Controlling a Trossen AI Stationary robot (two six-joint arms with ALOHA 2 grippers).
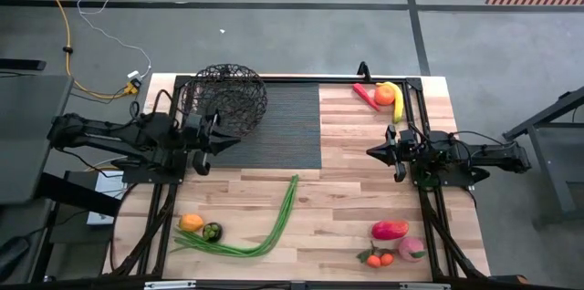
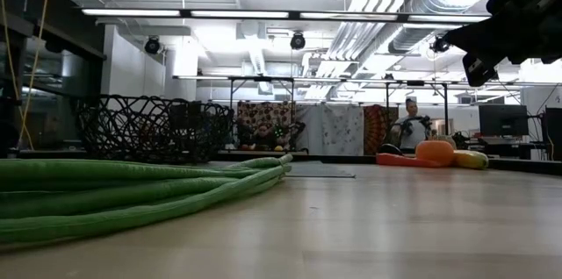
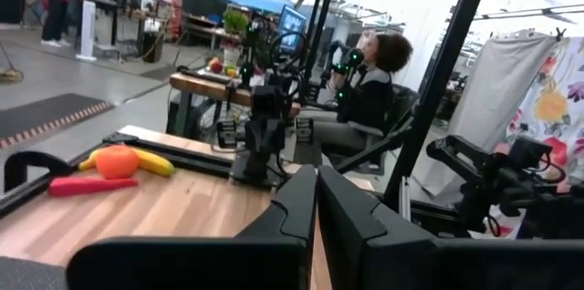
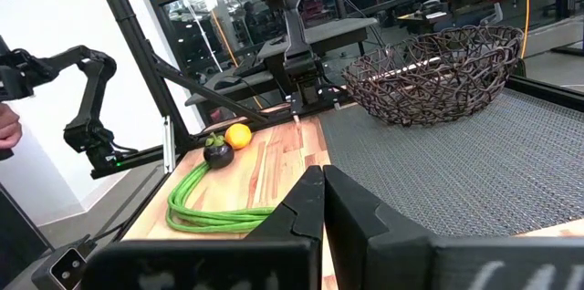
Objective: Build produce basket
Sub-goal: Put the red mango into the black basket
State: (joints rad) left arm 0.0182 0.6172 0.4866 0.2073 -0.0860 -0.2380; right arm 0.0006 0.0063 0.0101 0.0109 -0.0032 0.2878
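The black wire basket (image 1: 224,98) stands at the far left, on the corner of a dark mat (image 1: 287,130). Produce lies in three groups on the table. A red pepper (image 1: 365,96), an orange (image 1: 385,95) and a banana (image 1: 396,103) are at the far right. An orange (image 1: 191,222), a dark green fruit (image 1: 212,231) and long green stalks (image 1: 269,226) lie near left. A red-pink fruit (image 1: 390,230) and a pink fruit (image 1: 411,248) lie near right. My left gripper (image 1: 233,141) is shut and empty, in the air just near of the basket. My right gripper (image 1: 372,152) is shut and empty at the right.
Black frame rails (image 1: 422,108) run along the table's left, right and far sides. Small oranges (image 1: 380,259) lie by the near right edge. Bare wood lies in the table's middle. People sit and stand in the room beyond (image 3: 370,80).
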